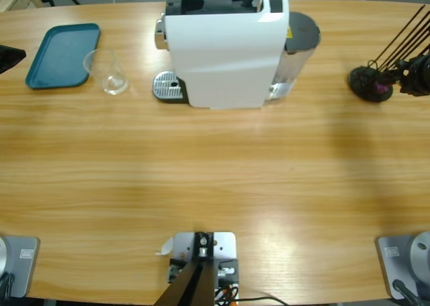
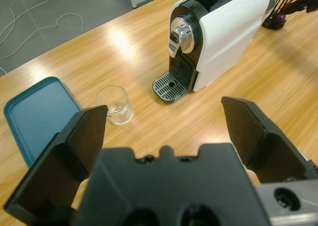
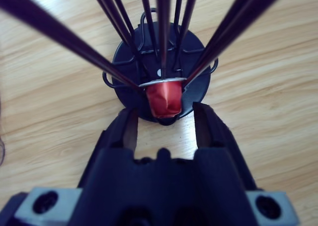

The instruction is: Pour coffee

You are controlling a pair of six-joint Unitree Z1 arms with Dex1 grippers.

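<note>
Black right gripper (image 3: 164, 117) is sitting with jaws parted around a red capsule (image 3: 164, 100) in the wire rack (image 3: 158, 62). Left gripper (image 2: 166, 121) is hanging released, facing the glass (image 2: 114, 105) and coffee machine (image 2: 218, 32).

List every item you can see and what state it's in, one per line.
glass: upright, empty, beside the tray
tray: flat, nothing on it
coffee machine: drip grate bare, no cup under spout
red capsule: sitting in the black wire rack
left gripper: open, holding nothing
right gripper: open, flanking the capsule
</note>
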